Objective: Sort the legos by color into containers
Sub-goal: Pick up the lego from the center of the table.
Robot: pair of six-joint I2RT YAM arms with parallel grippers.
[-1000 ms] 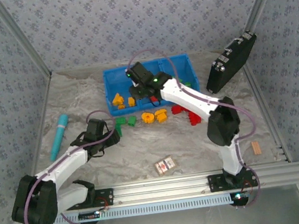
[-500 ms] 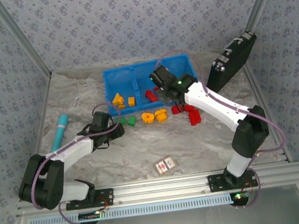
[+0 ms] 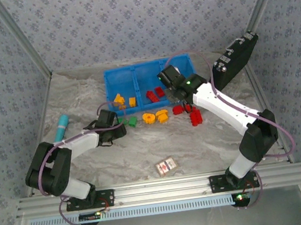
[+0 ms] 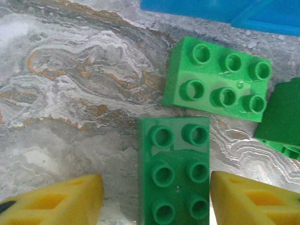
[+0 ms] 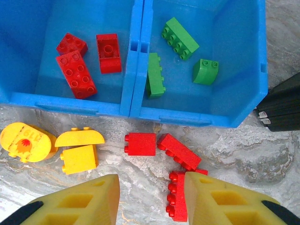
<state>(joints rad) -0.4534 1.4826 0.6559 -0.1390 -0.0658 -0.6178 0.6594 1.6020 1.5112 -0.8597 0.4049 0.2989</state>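
Marble-patterned table (image 3: 144, 151). Blue bin (image 3: 122, 83) at 12 o'clock on it, three compartments side by side. Black device (image 3: 233, 63) leans at 2 o'clock. Right gripper (image 3: 181, 102) hangs over the bin's near wall. Left gripper (image 3: 118, 130) sits low off the bin's 7 o'clock corner. Teal cylinder (image 3: 61, 129) at 9, card box (image 3: 166, 166) at 6.

Top view: yellow pieces in the left compartment, red in the middle, and the right arm crosses the third. Right wrist view fills that in: three green legos (image 5: 179, 38) there, three red legos (image 5: 76, 74) in the middle. Loose yellow legos (image 5: 78, 158) and red bricks (image 5: 140, 144) lie on the table below the wall. Its fingers (image 5: 79, 201) stand parted, grasping nothing.

Left wrist view, close in: green six-stud brick (image 4: 174, 180) on the table, studs up, long axis 12–6, straddled by yellow fingers (image 4: 56, 201). There is a clear gap on the 9 o'clock side, so the jaws are unclenched. Second green brick (image 4: 218, 79) at 1 o'clock, long axis near 9–3, slightly tilted.
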